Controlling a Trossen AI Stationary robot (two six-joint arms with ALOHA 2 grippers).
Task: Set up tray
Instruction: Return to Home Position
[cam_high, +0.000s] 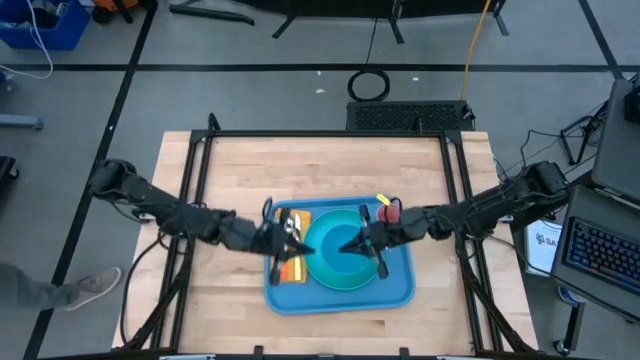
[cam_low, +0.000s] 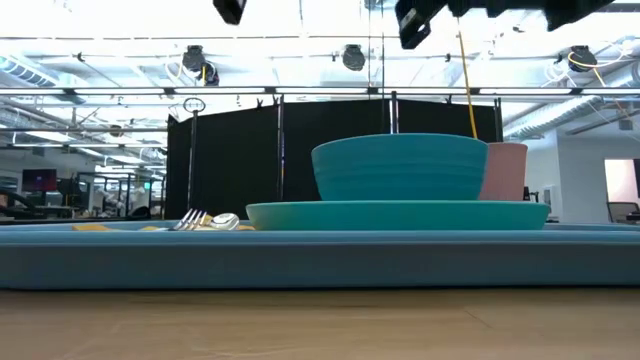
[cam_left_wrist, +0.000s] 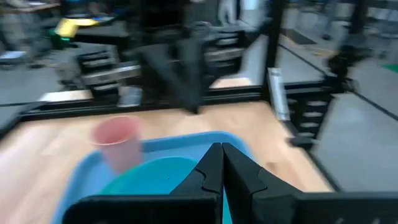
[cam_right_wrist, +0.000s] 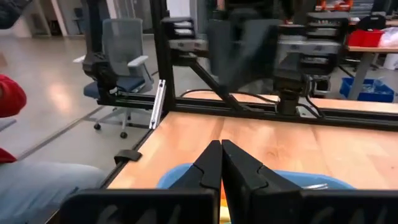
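The blue tray (cam_high: 395, 290) lies flat on the wooden table. On it a teal bowl (cam_low: 400, 165) stands on a teal plate (cam_low: 400, 214), with a pink cup (cam_high: 388, 210) at the tray's far right corner. A fork and spoon (cam_low: 205, 220) lie on a yellow napkin (cam_high: 297, 222) on the tray's left part. My left gripper (cam_high: 304, 247) hovers shut above the napkin side, and my right gripper (cam_high: 344, 247) hovers shut above the plate. In the low view both stand well clear above the tableware, holding nothing. The wrist views show the left fingers (cam_left_wrist: 222, 158) and right fingers (cam_right_wrist: 221, 155) closed together.
Bare wood of the table (cam_high: 250, 170) lies to the left, far and near sides of the tray. A black frame (cam_high: 330, 134) runs around the table's edges. A person's shoe (cam_high: 95, 287) shows on the floor left of the table.
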